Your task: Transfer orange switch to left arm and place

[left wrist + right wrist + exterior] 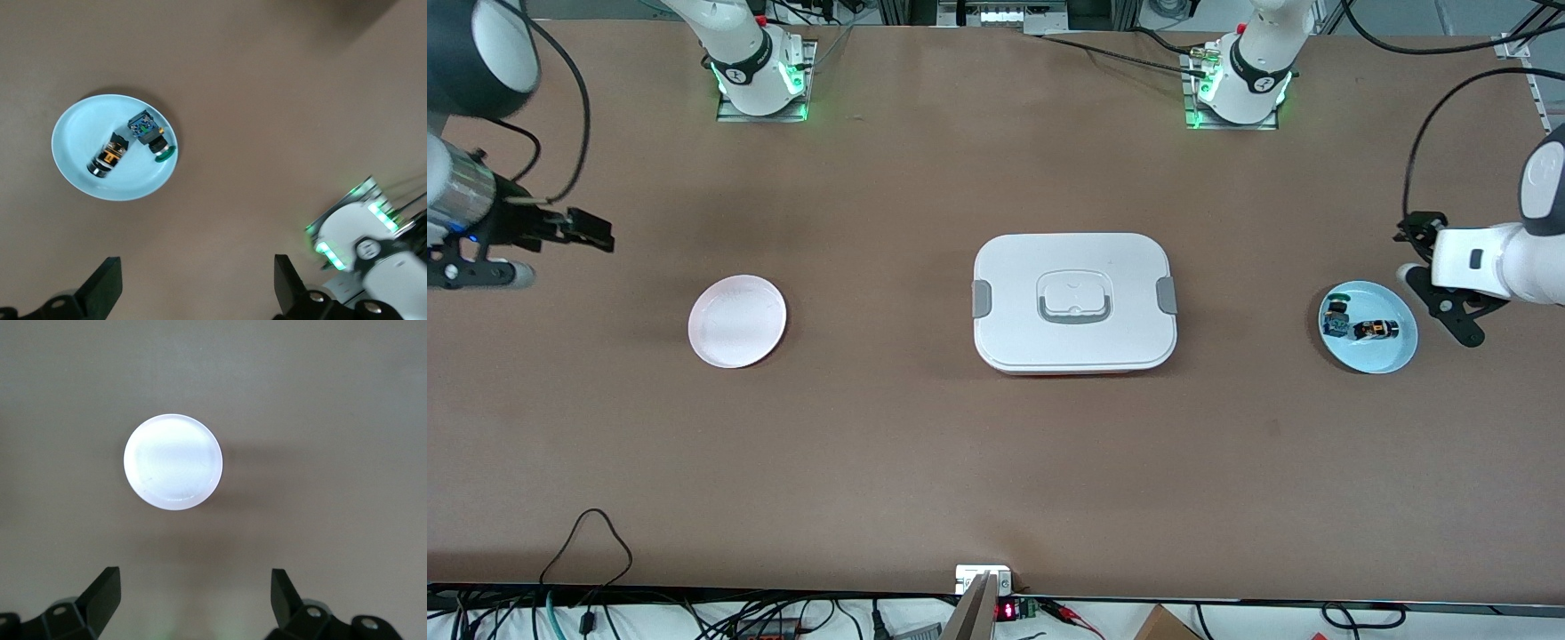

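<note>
The orange switch [1376, 331] lies on its side in the blue plate [1392, 360], beside what appears to be a green-topped switch [1336, 318]. The left claw [197, 287] and right claw [195, 597] hang open, empty. The box [1074, 302] sits mid-tabletop [996, 462].

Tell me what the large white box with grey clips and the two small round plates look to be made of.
Large white box with grey clips: likely moulded plastic, matte, judging by its rounded corners and recessed handle. Small pale blue round plate: smooth plastic or melamine, faint sheen, thin rim. Small pale pink round plate: looks the same, with soft glare in the right wrist view; ceramic cannot be excluded.
</note>
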